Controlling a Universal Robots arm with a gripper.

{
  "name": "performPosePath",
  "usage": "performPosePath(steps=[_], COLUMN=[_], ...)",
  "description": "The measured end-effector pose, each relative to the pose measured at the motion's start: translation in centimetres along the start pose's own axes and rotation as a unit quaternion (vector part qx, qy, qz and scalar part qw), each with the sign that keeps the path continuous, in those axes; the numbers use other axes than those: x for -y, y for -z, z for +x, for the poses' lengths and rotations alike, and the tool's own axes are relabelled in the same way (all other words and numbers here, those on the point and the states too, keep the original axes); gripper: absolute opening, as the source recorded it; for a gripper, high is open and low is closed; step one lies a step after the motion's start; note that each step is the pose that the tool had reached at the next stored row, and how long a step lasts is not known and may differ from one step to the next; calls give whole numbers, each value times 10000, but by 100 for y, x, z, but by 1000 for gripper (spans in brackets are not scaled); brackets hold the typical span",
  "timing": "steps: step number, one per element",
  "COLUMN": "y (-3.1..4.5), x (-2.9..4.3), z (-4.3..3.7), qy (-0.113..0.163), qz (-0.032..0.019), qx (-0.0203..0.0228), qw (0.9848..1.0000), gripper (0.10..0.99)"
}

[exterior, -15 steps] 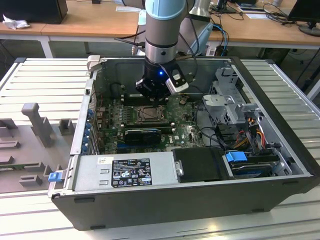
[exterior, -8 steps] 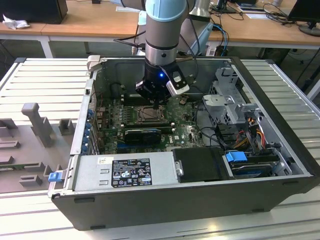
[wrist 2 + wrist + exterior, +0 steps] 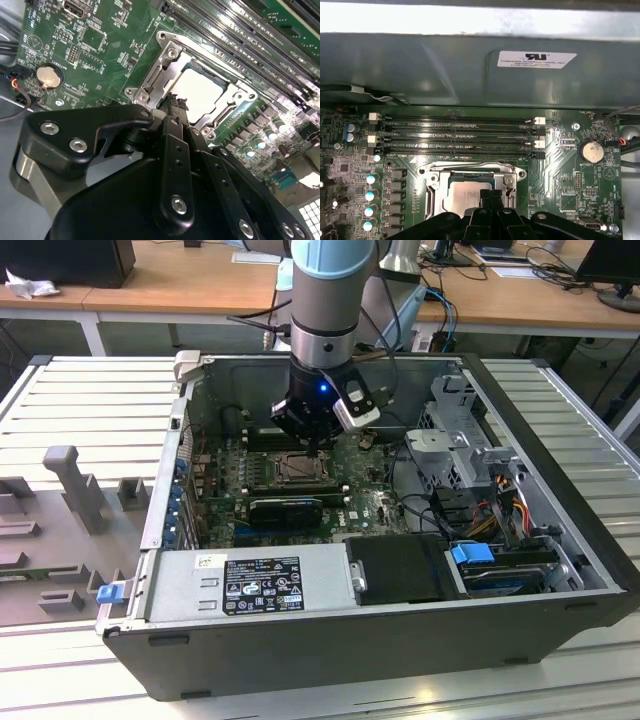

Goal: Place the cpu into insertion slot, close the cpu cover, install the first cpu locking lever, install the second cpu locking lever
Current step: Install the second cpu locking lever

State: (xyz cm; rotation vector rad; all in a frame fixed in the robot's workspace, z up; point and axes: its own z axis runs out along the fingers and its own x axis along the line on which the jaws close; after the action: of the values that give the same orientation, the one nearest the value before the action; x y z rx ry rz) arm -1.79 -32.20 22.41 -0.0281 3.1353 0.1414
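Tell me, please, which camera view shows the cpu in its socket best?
The second wrist view: the cpu appears large, its pale top framed by the cpu cover. In the first wrist view the tool hides part of it. In the exterior view it is only a small dark square.

Work surface: a bench (image 3: 90, 390) of pale grey ribbed metal slats, running under and to both sides of an open computer case (image 3: 560, 540). Near the bench edge at the exterior view's left lie grey moulded fixture blocks (image 3: 60, 490). Beyond the far edge stand wooden desks (image 3: 170, 280) on white frames, carrying cables (image 3: 540, 265), papers and a crumpled white sheet (image 3: 30, 285). Lighting is even, from overhead.
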Motion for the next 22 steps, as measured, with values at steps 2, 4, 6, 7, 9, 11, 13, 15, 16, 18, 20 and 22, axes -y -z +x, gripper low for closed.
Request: performPosePath(steps=[2,4,6,7,9,11,13,15,16,18,20,22], y=[2,4,19,45,91,96,99,109,127,166,171,174], x=[10,29,36,34,37,79,117,169,171,173,188,221], z=[0,1,1,1,0,1,2,3,3,3,3,4], qy=[0,0,-1,-1,1,0,0,0,0,0,0,0], qz=[0,0,1,0,-1,0,0,0,1,0,0,0], qx=[0,0,0,0,0,0,0,0,-1,0,0,0], qw=[10000,10000,10000,10000,10000,10000,10000,10000,10000,10000,10000,10000], gripper=[106,106,106,106,106,106,106,106,106,106,106,106])
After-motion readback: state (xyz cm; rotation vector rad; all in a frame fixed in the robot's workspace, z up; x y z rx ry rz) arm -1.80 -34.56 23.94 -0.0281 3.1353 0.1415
